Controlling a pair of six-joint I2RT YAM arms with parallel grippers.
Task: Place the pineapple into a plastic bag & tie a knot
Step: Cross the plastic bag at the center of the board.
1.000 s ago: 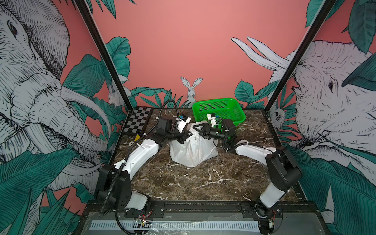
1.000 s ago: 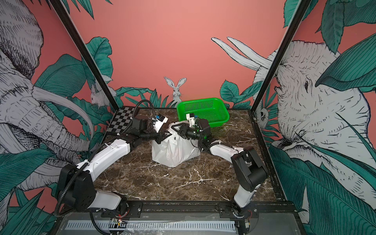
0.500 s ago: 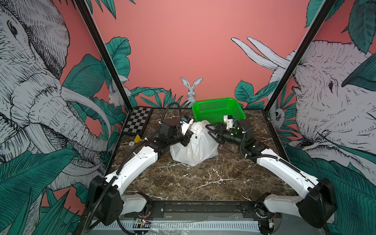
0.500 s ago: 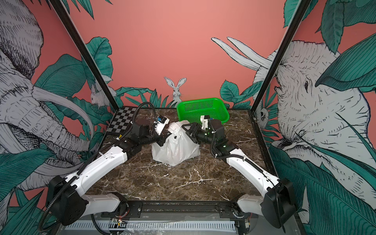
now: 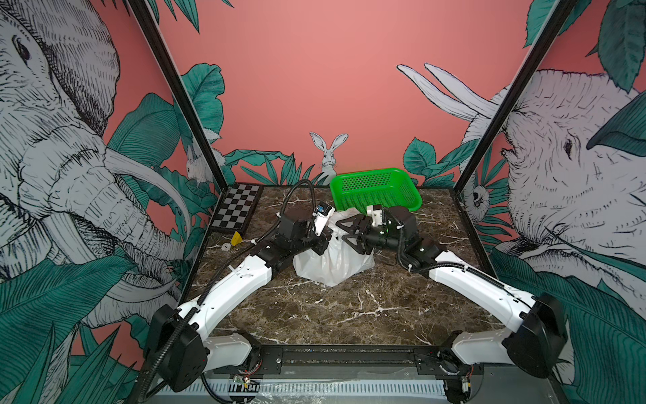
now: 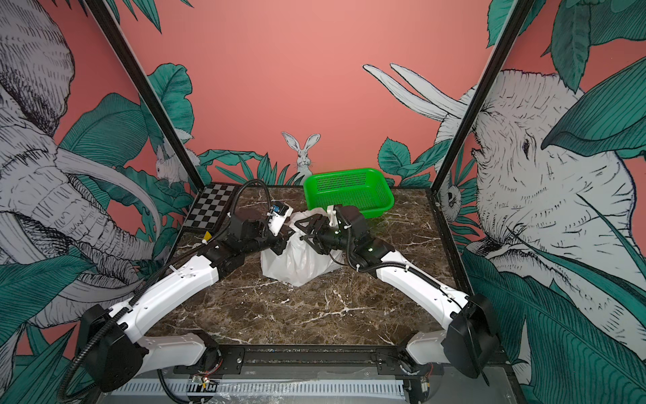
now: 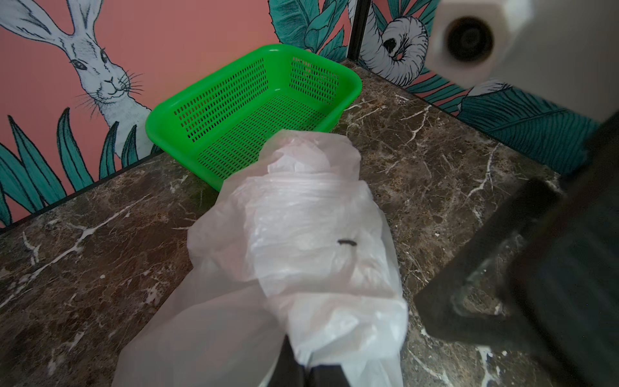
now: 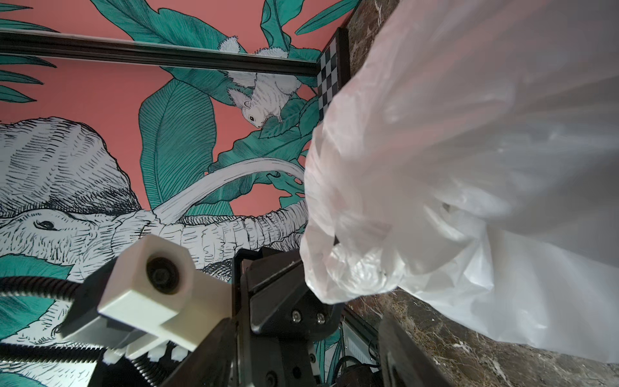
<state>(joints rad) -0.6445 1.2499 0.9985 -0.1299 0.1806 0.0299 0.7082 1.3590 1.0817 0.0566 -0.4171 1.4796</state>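
Note:
The white plastic bag (image 5: 332, 260) (image 6: 297, 260) sits bulging on the marble table (image 5: 349, 314), in front of the basket. My left gripper (image 5: 324, 241) (image 6: 282, 242) (image 7: 306, 372) is shut on a fold of bag film at the bag's left top. My right gripper (image 5: 344, 231) (image 6: 307, 231) (image 8: 308, 362) hovers at the bag's right top with jaws spread wide and nothing between them. In the right wrist view a bunched wad of the bag (image 8: 351, 268) lies against the left gripper's body. The pineapple is hidden. I cannot make out a knot.
A green perforated basket (image 5: 377, 173) (image 6: 346, 173) (image 7: 150, 127) stands just behind the bag at the back. A chessboard (image 5: 237, 210) (image 6: 211, 206) lies at the back left, with a small yellow piece (image 5: 236, 239) in front of it.
The right arm has swung its elbow down from raised to low and outstretched, and its jaws have spread wider beside the bag top. The left gripper has kept its hold on the bag.

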